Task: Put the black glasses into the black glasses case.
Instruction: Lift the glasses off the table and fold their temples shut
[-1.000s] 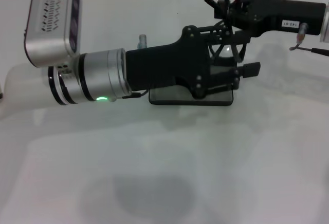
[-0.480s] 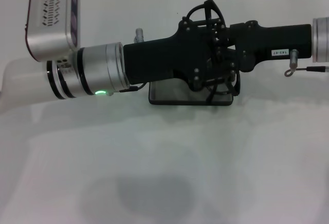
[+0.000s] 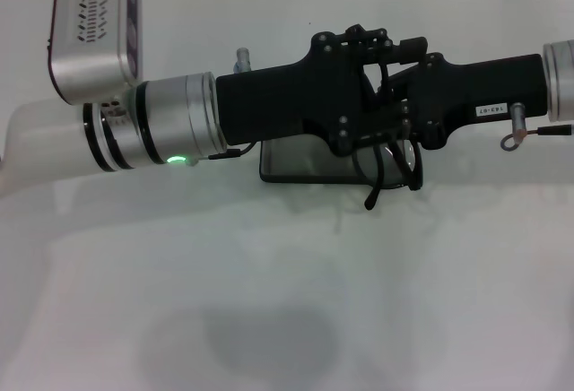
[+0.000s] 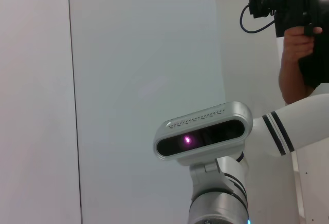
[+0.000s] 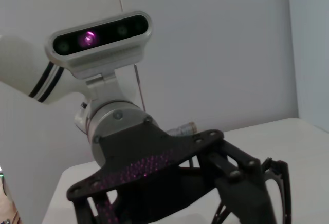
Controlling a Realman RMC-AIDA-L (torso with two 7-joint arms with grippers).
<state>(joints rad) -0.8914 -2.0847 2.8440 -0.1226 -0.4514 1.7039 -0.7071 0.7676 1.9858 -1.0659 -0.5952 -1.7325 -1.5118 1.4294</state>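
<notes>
White table (image 3: 296,301) w/ a soft grey shadow patch (image 3: 269,342) near its front; pale panelled wall (image 4: 139,54) behind, and a person's hand (image 4: 297,44) holding a black camera (image 4: 290,3).

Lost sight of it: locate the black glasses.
Head view, right of centre: the black glasses hang between the two grippers, over the right end of the black glasses case.

Head view: the left gripper (image 3: 395,95) and right gripper (image 3: 395,144) meet above the far middle of the table (image 3: 269,301). The black glasses case (image 3: 305,169) lies directly beneath them. The black glasses (image 3: 395,171) hang just below the right gripper, over the case's right end.
</notes>
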